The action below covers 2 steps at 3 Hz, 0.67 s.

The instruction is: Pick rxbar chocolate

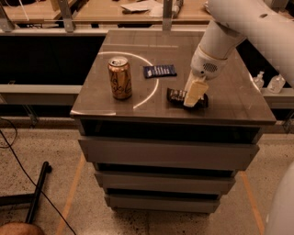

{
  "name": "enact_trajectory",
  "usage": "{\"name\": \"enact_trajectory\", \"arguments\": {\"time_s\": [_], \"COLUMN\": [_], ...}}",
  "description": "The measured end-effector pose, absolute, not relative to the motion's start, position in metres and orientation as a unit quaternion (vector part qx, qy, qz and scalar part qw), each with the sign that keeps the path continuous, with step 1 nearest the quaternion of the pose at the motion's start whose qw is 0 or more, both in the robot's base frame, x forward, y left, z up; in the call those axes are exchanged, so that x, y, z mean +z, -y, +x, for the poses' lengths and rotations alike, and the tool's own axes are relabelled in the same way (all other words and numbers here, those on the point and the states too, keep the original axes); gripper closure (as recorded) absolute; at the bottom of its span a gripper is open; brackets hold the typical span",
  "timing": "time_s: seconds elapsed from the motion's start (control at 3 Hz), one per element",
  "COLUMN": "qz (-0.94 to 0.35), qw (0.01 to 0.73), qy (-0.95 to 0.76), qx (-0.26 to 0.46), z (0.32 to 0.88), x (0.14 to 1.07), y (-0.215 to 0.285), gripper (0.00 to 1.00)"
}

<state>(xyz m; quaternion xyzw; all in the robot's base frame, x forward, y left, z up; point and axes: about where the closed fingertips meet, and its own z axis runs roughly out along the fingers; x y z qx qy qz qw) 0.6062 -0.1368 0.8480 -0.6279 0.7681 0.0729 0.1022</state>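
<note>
Rxbar chocolate (175, 95), near right: light, slick, thin, so I'd pinch across its width. Gripper (189, 103) is down on it; I cannot tell whether it has closed.

Drawer cabinet (167, 153) stands on the floor, mid-frame. On its top (229, 98): can (120, 78) upright at left, inside a ring mark (155, 89). Smaller bar (160, 70) lies flat right of the can and further back, at the ring's right edge. rxbar chocolate (175, 95) is at the gripper, whether touching the top or just off it I cannot tell, in front of the smaller bar, right of the ring, near the front edge, apart from both. Gripper (193, 95) is down over the rxbar's right half, arm (220, 36) coming in from upper right. Workbench (115, 11) sits behind the cabinet. Two bottles (277, 83) are off to the right, beyond the top. Cable (18, 156) and pole (37, 193) lie on the floor at left.
</note>
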Motion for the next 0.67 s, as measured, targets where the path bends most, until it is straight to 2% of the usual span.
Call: {"name": "enact_trajectory", "arguments": {"time_s": [0.33,0.67], "qz": [-0.621,-0.621], "qw": [0.151,0.159], "qy": [-0.766,-0.765], "qx": [0.068,0.066], "z": [0.6216,0.6262], "x": [0.8966,0.898], "y": [0.158,0.1555], "gripper": [1.0,1.0]}}
